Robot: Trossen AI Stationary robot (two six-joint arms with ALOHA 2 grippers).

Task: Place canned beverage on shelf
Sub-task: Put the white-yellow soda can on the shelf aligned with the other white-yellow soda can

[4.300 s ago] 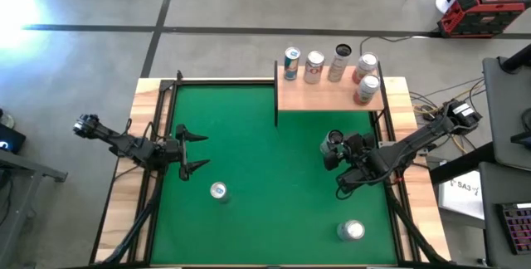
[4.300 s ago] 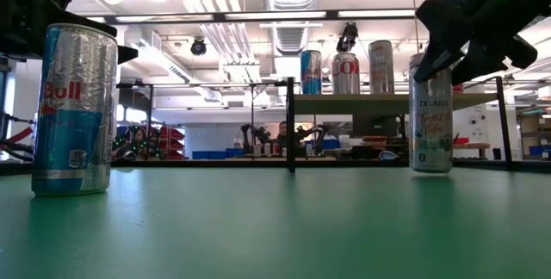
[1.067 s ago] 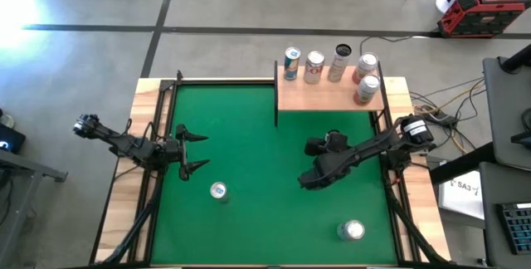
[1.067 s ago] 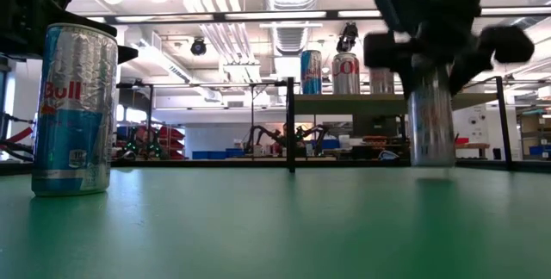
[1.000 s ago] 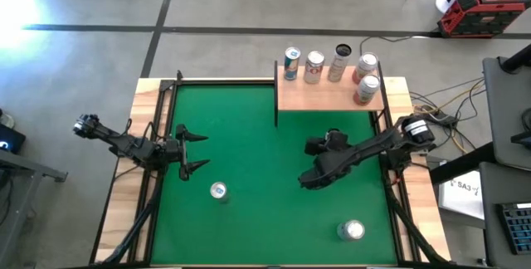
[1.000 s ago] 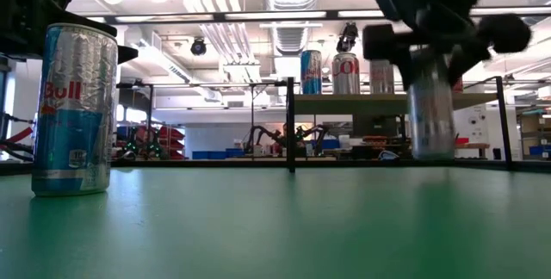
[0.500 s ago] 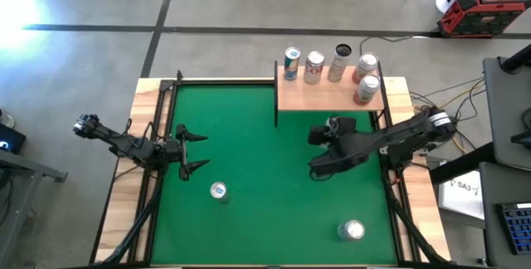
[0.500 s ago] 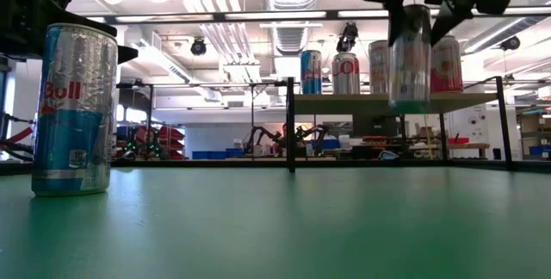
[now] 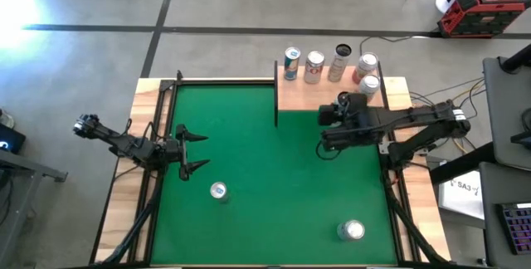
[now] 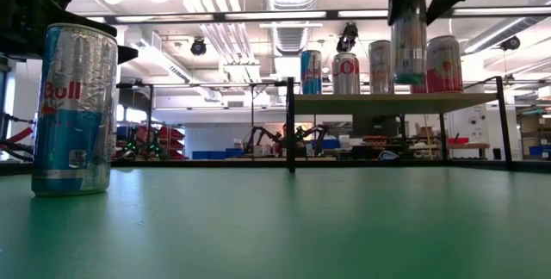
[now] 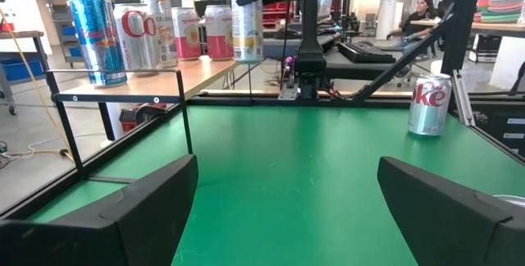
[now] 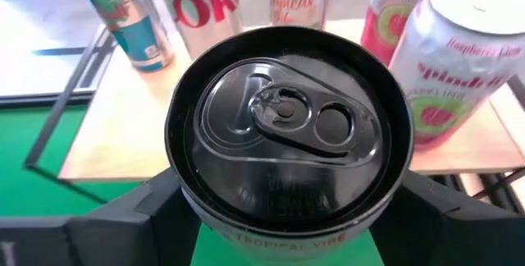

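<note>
Five cans [image 9: 314, 66] stand on the shelf [image 9: 328, 96] at the table's far right corner; my right gripper [image 9: 342, 103] is clamped on a sixth, a slim Celsius can [image 10: 408, 34], held upright in the air at the shelf's front edge, its base above board height and just beside a Spindrift can [image 12: 459, 61]; my left gripper [image 9: 192, 151] waits at the table's left side, fingers spread apart; a Red Bull can [image 10: 74, 109] and a Coke can [image 11: 429, 104] sit on the green felt [image 9: 265, 186].

The right gripper [image 9: 343, 112] is raised at the far right, fingers clamped. The left gripper [image 9: 193, 151] hovers at the left, fingers spread.
</note>
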